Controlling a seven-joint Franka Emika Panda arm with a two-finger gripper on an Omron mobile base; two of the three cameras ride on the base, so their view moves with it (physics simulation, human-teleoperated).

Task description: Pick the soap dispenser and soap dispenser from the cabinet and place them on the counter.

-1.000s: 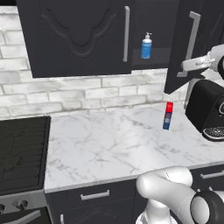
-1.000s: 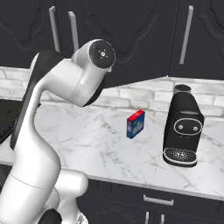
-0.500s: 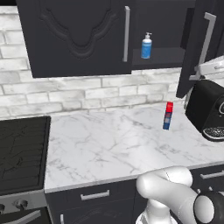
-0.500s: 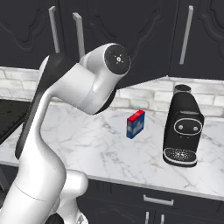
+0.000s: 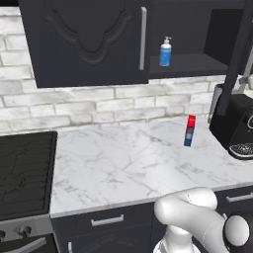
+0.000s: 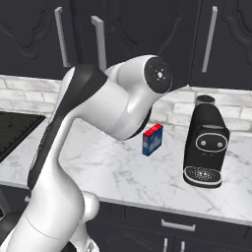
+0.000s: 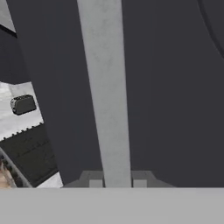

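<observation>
A small bright-blue soap dispenser with a white pump stands on the open shelf of the dark wall cabinet. The cabinet's right door is swung out edge-on toward me. In the hand view, my gripper is shut on that door's long silver bar handle, which runs up between the two dark fingertips. The white marble counter lies below the shelf, also seen in the right base view as the counter.
A red-topped blue box stands on the counter beneath the shelf. A black coffee machine sits at the right, and a black stovetop at the left. The left cabinet door is closed.
The right cabinet door has swung further open and my hand has moved right with its handle. The blue soap dispenser has not moved.
</observation>
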